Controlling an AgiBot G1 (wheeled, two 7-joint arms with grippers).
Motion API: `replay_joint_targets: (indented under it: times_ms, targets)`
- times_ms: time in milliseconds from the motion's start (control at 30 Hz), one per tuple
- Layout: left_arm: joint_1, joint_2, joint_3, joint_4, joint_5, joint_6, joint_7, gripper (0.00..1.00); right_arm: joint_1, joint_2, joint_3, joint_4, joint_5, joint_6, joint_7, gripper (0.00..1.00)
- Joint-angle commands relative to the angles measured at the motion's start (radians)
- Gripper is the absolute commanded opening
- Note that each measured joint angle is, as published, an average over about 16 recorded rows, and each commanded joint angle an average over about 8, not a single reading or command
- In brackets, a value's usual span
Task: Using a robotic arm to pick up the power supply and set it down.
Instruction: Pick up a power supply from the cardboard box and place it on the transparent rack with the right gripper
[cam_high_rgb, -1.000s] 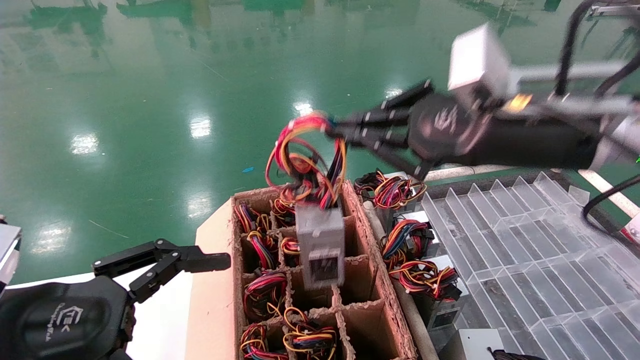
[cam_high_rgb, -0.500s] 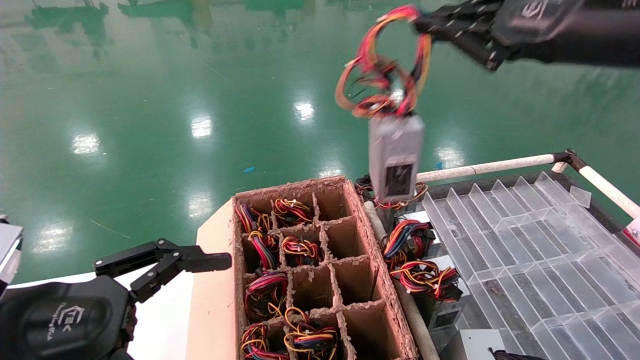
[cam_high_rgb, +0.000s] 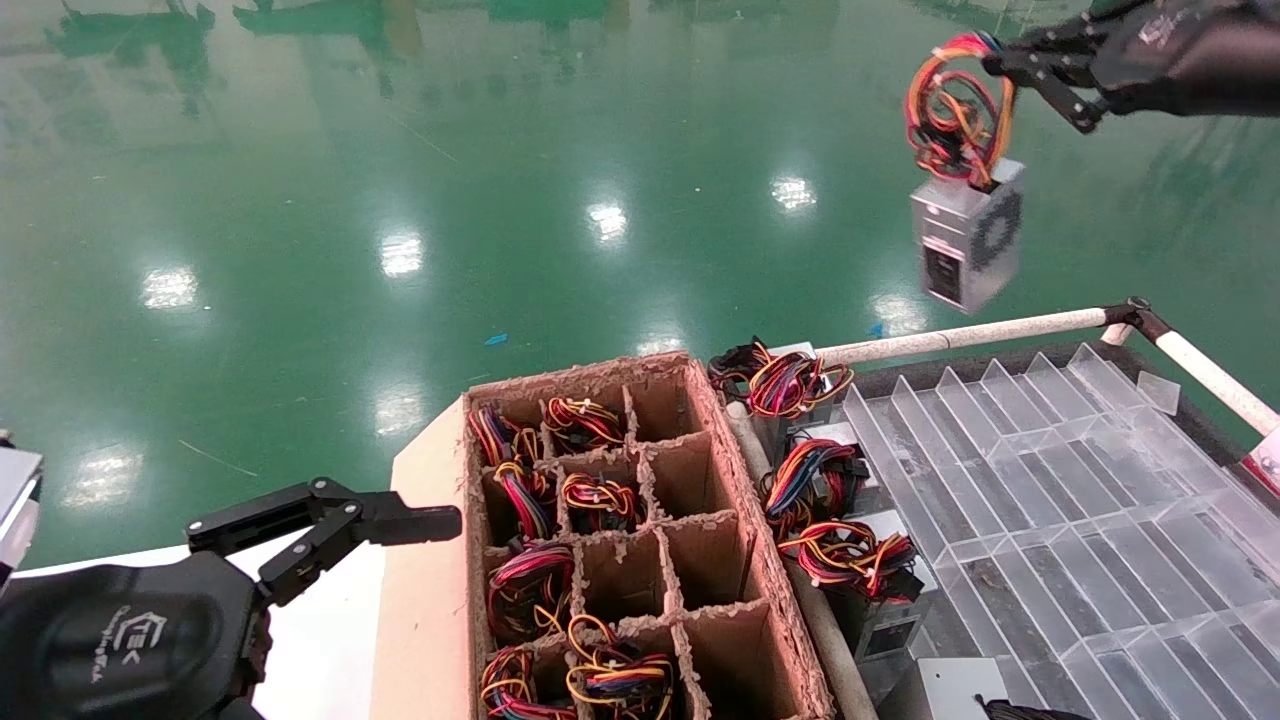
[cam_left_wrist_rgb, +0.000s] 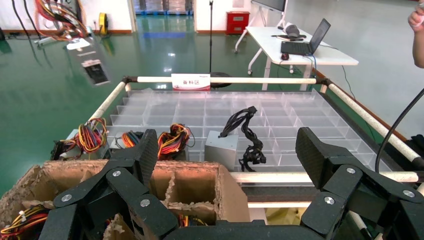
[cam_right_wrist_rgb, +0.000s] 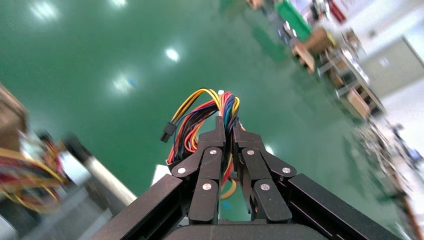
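The power supply, a silver-grey box with a fan grille, hangs in the air at the upper right of the head view, above the far rail. It dangles from its looped red, yellow and orange wire bundle. My right gripper is shut on that bundle; the right wrist view shows the wires pinched at the right gripper. In the left wrist view the hanging supply shows far off. My left gripper is parked open beside the cardboard box, holding nothing.
A partitioned cardboard box holds several more wired supplies. Three others lie between the box and a clear plastic divider tray. A white rail frames the tray. Another grey unit with black cables sits in the tray.
The right gripper lifted the power supply out of the cardboard box and carried it up and to the right, over the rail. The left arm stayed still.
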Motion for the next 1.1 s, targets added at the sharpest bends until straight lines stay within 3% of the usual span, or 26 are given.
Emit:
replay_joint_targets:
  times_ms: [33, 400, 1100]
  targets:
    - [0.000, 0.000, 0.000, 0.000, 0.000, 0.000, 0.000, 1.00, 0.009, -0.004, -0.015, -0.023, -0.024, 0.038, -0.013, 0.00]
    - [0.000, 0.000, 0.001, 0.000, 0.000, 0.000, 0.000, 1.00, -0.023, -0.057, -0.057, -0.076, -0.086, 0.070, -0.044, 0.00]
    - [0.000, -0.001, 0.001, 0.000, -0.001, -0.001, 0.001, 1.00, -0.119, -0.181, -0.058, -0.094, -0.087, 0.148, -0.028, 0.00]
